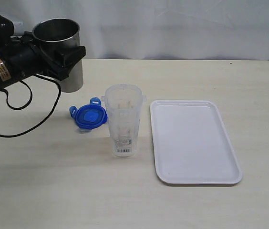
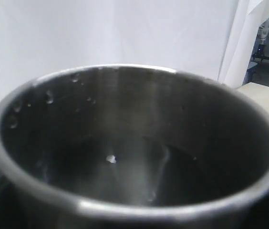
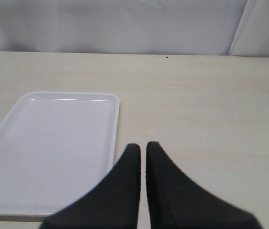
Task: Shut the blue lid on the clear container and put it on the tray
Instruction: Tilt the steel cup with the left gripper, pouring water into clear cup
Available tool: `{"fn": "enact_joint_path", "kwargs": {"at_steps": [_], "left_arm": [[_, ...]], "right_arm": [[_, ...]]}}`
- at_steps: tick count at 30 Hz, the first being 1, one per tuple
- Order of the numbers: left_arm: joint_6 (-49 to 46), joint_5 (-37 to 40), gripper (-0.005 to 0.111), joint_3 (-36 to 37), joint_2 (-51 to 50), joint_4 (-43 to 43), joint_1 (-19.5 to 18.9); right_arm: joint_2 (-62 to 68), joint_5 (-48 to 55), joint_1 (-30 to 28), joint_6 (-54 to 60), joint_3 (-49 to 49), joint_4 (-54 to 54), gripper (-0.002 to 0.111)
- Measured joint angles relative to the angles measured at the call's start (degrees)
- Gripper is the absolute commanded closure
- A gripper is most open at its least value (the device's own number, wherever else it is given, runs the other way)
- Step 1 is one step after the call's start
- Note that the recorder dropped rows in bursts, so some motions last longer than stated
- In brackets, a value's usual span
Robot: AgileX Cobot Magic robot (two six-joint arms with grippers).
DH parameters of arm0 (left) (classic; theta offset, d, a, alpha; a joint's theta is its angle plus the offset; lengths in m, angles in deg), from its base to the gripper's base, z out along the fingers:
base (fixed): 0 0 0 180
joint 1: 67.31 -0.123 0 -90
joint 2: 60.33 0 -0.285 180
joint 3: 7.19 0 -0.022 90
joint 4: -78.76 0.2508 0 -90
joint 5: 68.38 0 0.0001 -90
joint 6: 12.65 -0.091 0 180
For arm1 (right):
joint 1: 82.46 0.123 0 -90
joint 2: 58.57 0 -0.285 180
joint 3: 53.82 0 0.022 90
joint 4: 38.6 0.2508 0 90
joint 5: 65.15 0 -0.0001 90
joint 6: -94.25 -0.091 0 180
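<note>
The clear container (image 1: 123,121) stands upright and uncovered in the middle of the table. Just to its left the blue lid (image 1: 89,116) lies flat on the table. The white tray (image 1: 194,143) lies to the container's right and holds nothing. At the far left, my left gripper (image 1: 67,58) is closed around a steel cup (image 1: 60,43), whose dark inside fills the left wrist view (image 2: 134,143). My right gripper (image 3: 143,145) is shut on nothing, well above the table in front of the tray's right side; the exterior view does not show it.
A black cable (image 1: 25,119) from the left arm loops over the table left of the lid. White curtains hang behind the table's far edge.
</note>
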Motion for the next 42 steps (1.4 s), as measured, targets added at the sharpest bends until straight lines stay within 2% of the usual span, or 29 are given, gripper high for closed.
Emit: {"fn": "enact_joint_path", "kwargs": {"at_steps": [9,19,42], "left_arm": [[-2.75,4.56,0.107,-4.38,0.0,1.83,5.63],[-8.91,10.66,0.107,-4.91,0.0,1.97,10.1],[-22.64,11.3,0.107,-4.91,0.0,5.99,10.49]], "right_arm": [[0.0,0.0,0.0,0.0,0.0,0.0,0.104],[0.0,0.0,0.0,0.0,0.0,0.0,0.104],[0.0,0.0,0.0,0.0,0.0,0.0,0.104]]}}
